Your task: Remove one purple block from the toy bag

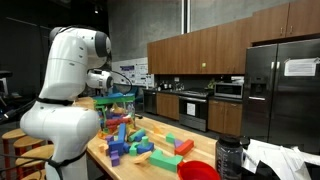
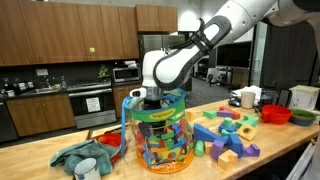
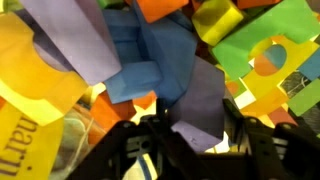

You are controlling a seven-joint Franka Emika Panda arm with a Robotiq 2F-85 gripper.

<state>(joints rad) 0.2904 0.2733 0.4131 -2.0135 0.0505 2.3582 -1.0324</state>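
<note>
On the counter (image 2: pixel 285 150): the toy bag (image 2: pixel 165 140) stands upright, with loose blocks (image 2: pixel 228 132) scattered to its right in an exterior view.
Arm: the white arm (image 2: pixel 205 40) bends down over the bag from above.
Gripper: the gripper (image 2: pixel 151 99) is inside the bag's open top, among the blocks.
Purple block: in the wrist view a purple block (image 3: pixel 200 105) lies between the fingers (image 3: pixel 130 155), its near end reaching in between them.
Grip: cannot tell whether the fingers press on it or stand free.
Writing: a yellow piece (image 3: pixel 25 130) at the left bears dark letters; "nari" is readable and the rest is cut off.
</note>
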